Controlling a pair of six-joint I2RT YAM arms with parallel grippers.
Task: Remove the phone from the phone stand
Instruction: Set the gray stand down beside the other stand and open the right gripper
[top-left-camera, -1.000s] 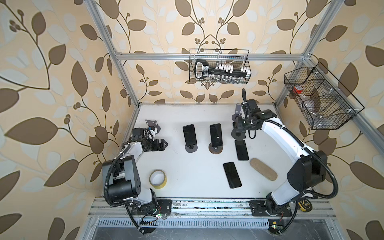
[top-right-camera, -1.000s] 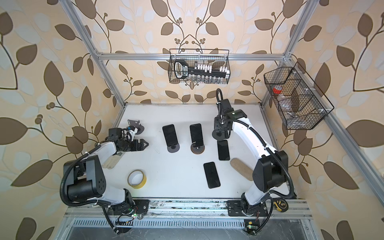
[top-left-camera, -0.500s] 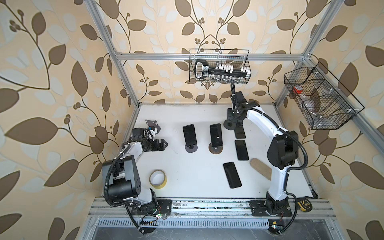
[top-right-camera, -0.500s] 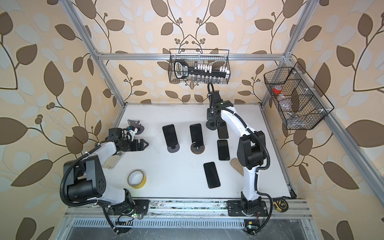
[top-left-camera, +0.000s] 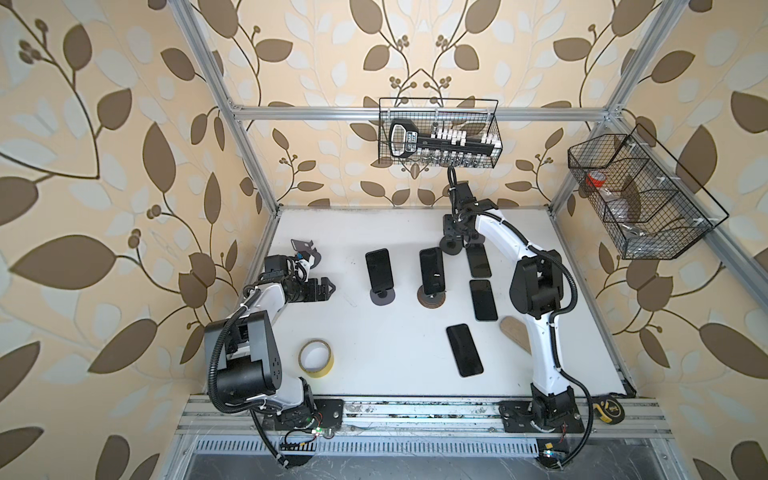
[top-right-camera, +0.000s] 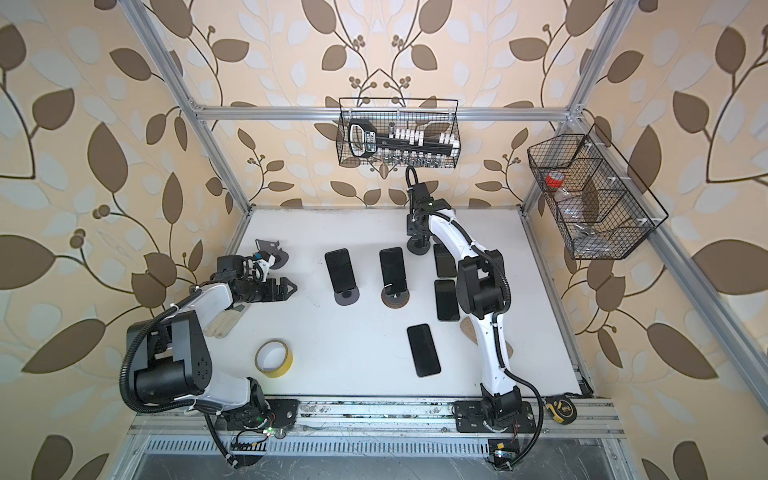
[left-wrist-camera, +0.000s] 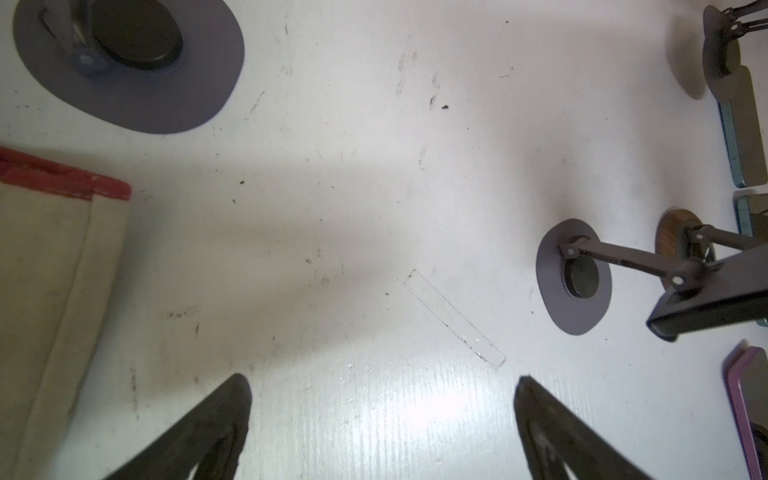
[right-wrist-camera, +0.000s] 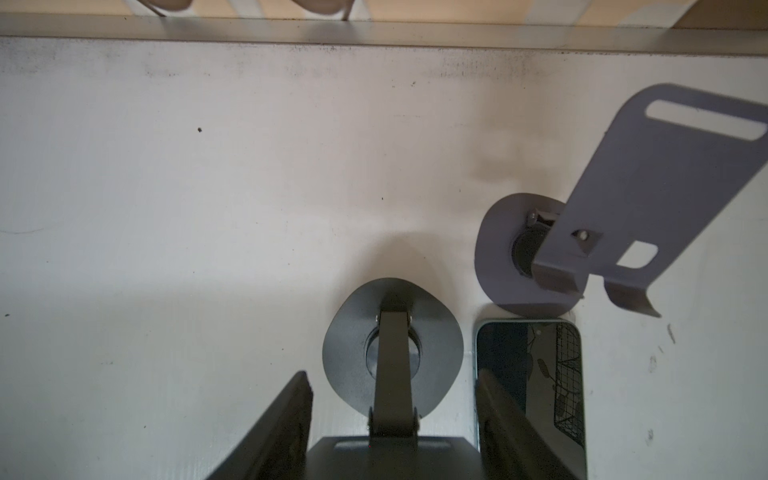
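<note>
while the right end effector (right-wrist-camera: 393, 376) pinches an empty dark stand (right-wrist-camera: 353, 332), a careless set-down could knock the flat phone (right-wrist-camera: 503, 357) just beside it; the nearest propped phone (top-left-camera: 431, 268) leans on its brown-based stand (top-left-camera: 431, 298) mid-tabletop; left end effector (left-wrist-camera: 382, 382) spread.

Beige wallpaper (top-left-camera: 124, 124) with brown leaf vines covers every wall around me. An aluminium frame (top-left-camera: 311, 111) borders a white table (top-left-camera: 386, 345). A black wire basket (top-left-camera: 438, 99) hangs upper centre, a second wire basket (top-left-camera: 665, 237) upper right. Soft, even light.
</note>
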